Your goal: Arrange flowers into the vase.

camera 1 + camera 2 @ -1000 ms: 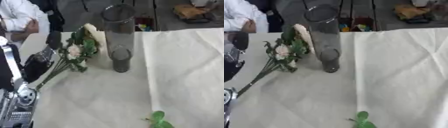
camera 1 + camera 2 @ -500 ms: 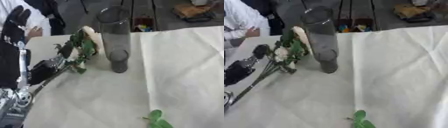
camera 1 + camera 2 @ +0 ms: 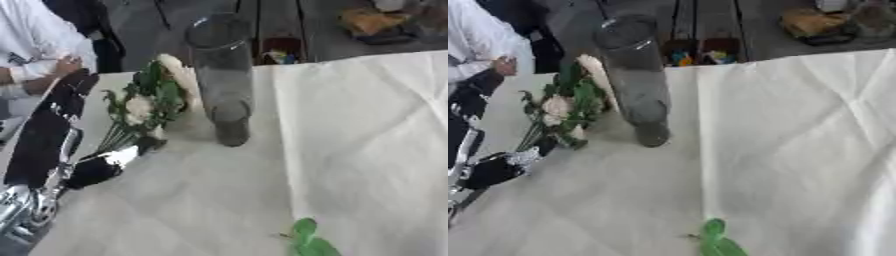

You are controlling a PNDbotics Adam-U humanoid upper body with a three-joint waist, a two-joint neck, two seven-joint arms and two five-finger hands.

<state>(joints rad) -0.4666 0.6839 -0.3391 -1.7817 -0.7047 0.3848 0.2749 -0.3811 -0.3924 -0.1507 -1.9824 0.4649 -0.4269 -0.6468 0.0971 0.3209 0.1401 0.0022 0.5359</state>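
The flowers (image 3: 144,107), a small bunch of pale blooms and green leaves, lie on the tabletop (image 3: 350,150) just left of the vase (image 3: 223,80), with the blooms near its lower half and the stems running down and to the left toward my left hand (image 3: 101,167). The vase is a tall clear glass cylinder standing upright near the far edge of the tabletop, and I can make out no flowers inside it.

A cream cloth covers the tabletop. To the right of the vase it runs wide and bare to the right edge of both views, which gives me plenty of open room on that side. Near the lower edge lies a small green leaf sprig (image 3: 308,241), well apart from the vase and the bunch. The far edge of the tabletop runs just behind the vase, and beyond it sits clutter on a dark floor. The left edge is close beside my arm.

My left hand comes in from the lower left, black with a silver part, and it sits at the stem ends of the bunch. It is too blurred for me to tell how far my fingers are apart or whether they hold the stems. My right hand shows in neither view.
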